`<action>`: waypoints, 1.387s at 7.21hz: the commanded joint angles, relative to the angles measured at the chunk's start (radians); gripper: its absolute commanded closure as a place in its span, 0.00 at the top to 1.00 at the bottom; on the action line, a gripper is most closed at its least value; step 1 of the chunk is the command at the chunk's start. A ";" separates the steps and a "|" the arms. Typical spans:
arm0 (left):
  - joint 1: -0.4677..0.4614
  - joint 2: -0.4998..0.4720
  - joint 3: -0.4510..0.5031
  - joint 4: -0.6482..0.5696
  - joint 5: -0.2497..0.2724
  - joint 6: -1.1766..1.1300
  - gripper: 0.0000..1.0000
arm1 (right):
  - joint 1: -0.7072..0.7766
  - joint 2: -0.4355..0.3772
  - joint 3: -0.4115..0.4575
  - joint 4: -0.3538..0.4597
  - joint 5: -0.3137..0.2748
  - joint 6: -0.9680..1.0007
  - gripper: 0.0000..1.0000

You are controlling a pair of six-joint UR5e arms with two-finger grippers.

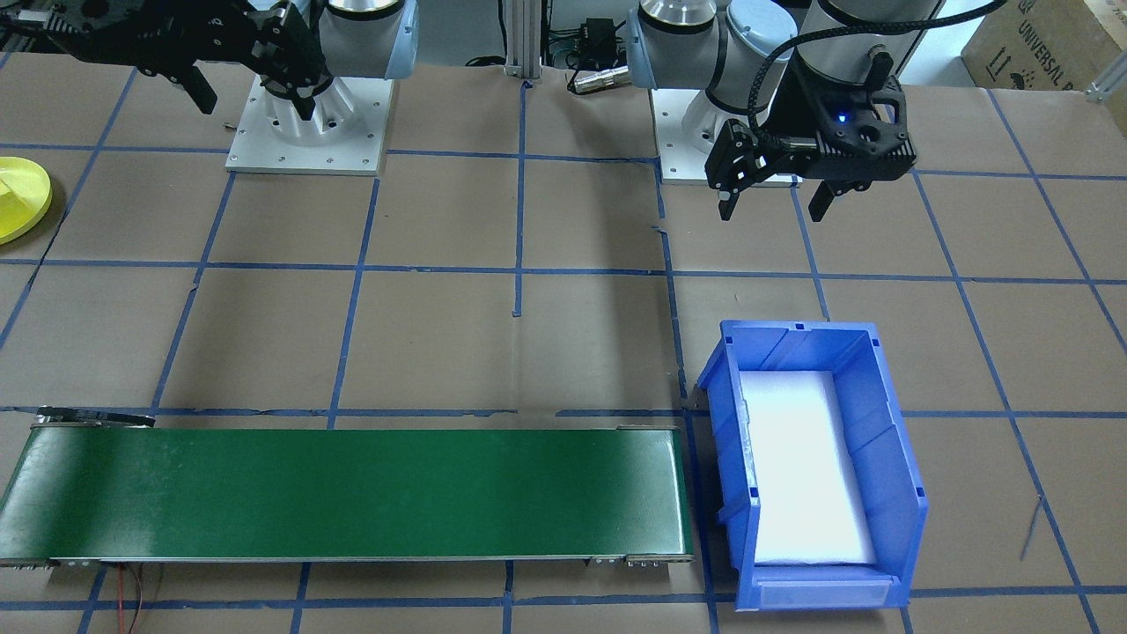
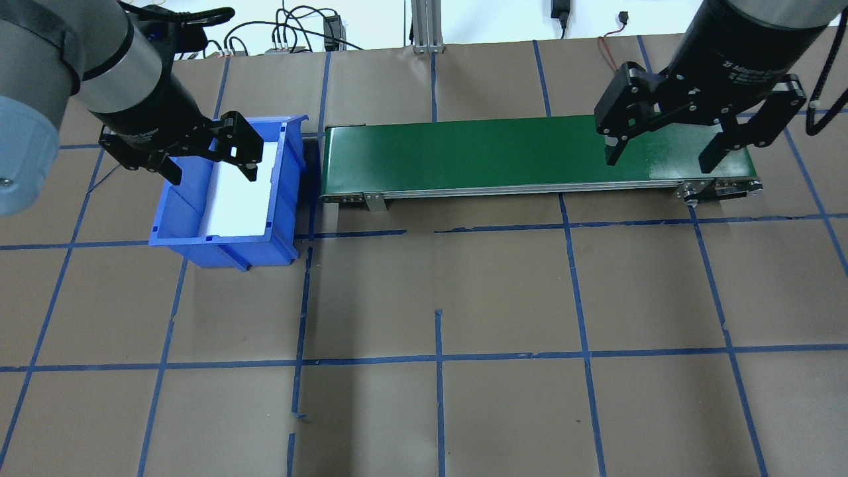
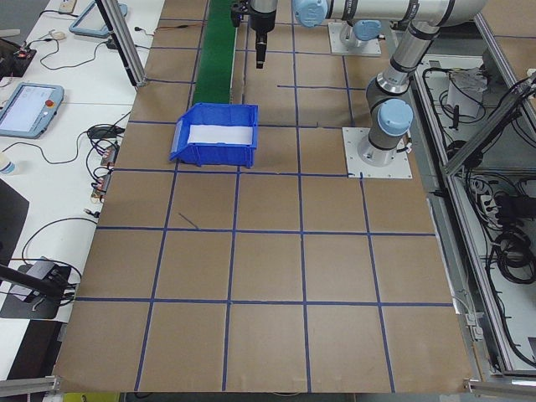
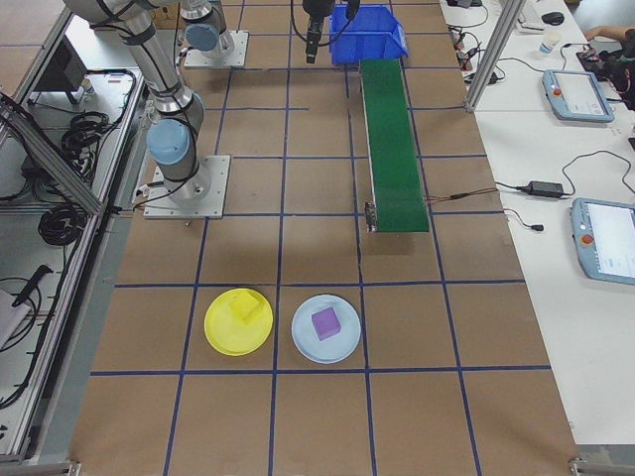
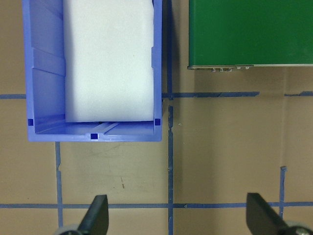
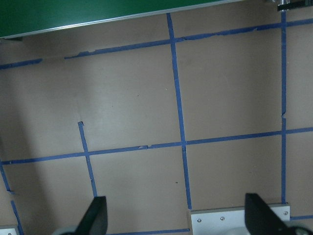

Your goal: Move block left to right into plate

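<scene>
Above the table both tools, left [image 2: 207,154] and right [image 2: 666,144], hang open and empty; no label reads clearly.

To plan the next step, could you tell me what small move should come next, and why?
Probably keep the left arm still and let the right arm move on: the left gripper and right gripper are open and empty, no block shows in the blue bin or on the green belt, and the yellow plate already holds a yellow block.

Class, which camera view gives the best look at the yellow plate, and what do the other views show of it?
The exterior right view: the whole yellow plate shows, a yellow block on it, beside a light blue plate. The front-facing view catches only part of it, cut by the frame's left edge. The overhead, exterior left and both wrist views miss it.
</scene>
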 commanded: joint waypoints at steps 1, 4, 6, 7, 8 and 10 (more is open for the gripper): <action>0.000 0.000 -0.002 0.000 -0.002 -0.001 1.00 | 0.016 0.022 0.041 -0.274 0.003 0.012 1.00; 0.000 0.000 -0.002 0.002 -0.002 -0.001 1.00 | 0.017 0.056 0.094 -0.307 -0.009 0.002 1.00; 0.000 0.000 -0.002 0.002 -0.002 -0.001 1.00 | 0.020 0.056 0.094 -0.304 -0.026 0.006 1.00; 0.000 0.000 -0.002 0.002 -0.002 -0.001 1.00 | 0.020 0.059 0.109 -0.305 -0.028 0.002 1.00; 0.000 0.000 -0.002 0.002 -0.002 -0.001 1.00 | 0.020 0.058 0.111 -0.304 -0.026 0.002 1.00; 0.000 0.000 -0.002 0.002 -0.002 -0.001 1.00 | 0.022 0.058 0.112 -0.302 -0.028 0.000 1.00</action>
